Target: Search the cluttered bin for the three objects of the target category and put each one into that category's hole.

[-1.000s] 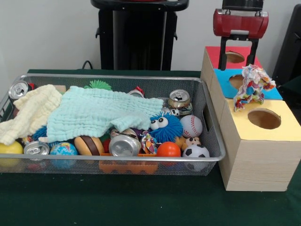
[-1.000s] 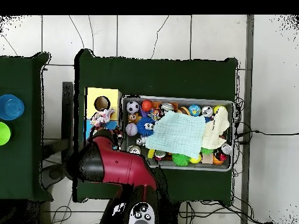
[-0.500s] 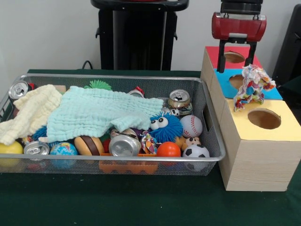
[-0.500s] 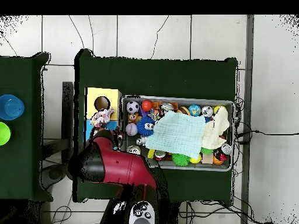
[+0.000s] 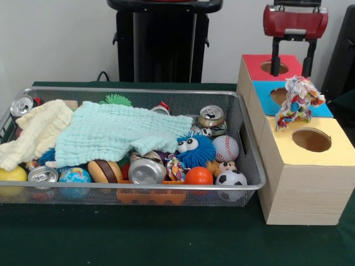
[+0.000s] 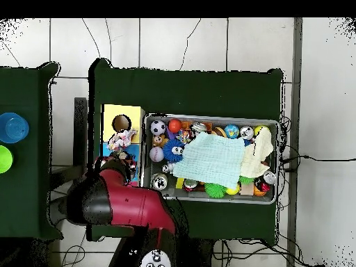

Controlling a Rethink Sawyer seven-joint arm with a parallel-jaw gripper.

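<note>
Confetti wad (image 5: 298,102) is seen on top of the wooden boxes, lying on the blue-surround step (image 5: 321,108) at the edge of the yellow top, just beside the yellow-surround hole (image 5: 312,139) but not in it; in the overhead view the wad (image 6: 121,139) sits next to that hole (image 6: 121,123). Gripper (image 5: 293,57) is held above the red-surround hole (image 5: 274,67), apart from the wad, both black fingers (image 5: 275,57) spread wide with nothing between them. Knotted rope (image 5: 175,167) is left in the bin (image 5: 250,153), between a silver can (image 5: 146,170) and an orange ball (image 5: 198,176), below the blue fuzzy ball (image 5: 195,149). Much of the bin's contents is covered by a pale green cloth (image 5: 119,133) and a cream cloth (image 5: 34,132). A third target piece cannot be made out.
</note>
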